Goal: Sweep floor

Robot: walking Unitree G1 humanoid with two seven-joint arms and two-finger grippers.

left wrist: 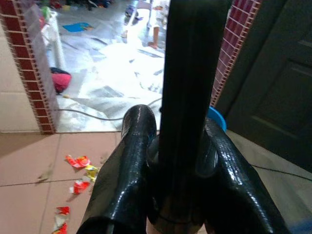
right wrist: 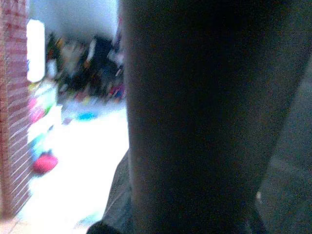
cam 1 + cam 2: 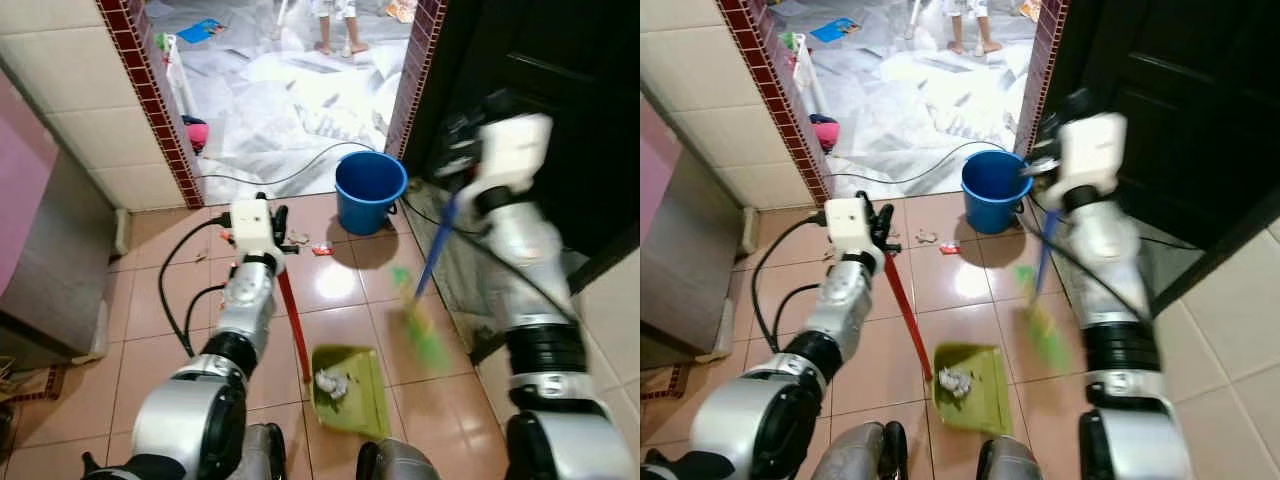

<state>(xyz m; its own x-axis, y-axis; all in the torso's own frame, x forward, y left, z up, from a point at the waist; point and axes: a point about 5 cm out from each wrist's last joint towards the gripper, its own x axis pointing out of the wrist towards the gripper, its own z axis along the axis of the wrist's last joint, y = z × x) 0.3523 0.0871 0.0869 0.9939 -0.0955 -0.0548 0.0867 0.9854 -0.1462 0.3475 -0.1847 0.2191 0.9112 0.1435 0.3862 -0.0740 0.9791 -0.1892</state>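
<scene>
Dustpan (image 3: 352, 392) at 6 o'clock on floor (image 3: 340, 280), crumpled scrap (image 3: 330, 379) in it. Broom (image 3: 421, 318) at its 3 o'clock, handle (image 3: 292, 320) at 11. Bucket (image 3: 369, 190) at 12, litter (image 3: 322, 249) between, doorway behind.

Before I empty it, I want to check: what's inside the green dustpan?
A crumpled whitish wad of trash lies inside the green dustpan, near its back. Whatever sits beneath that wad is covered.

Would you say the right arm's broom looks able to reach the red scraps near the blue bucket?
Probably yes: bare tile lies between the green broom head and the red scraps; the round blue plastic bucket stands just behind them.
</scene>
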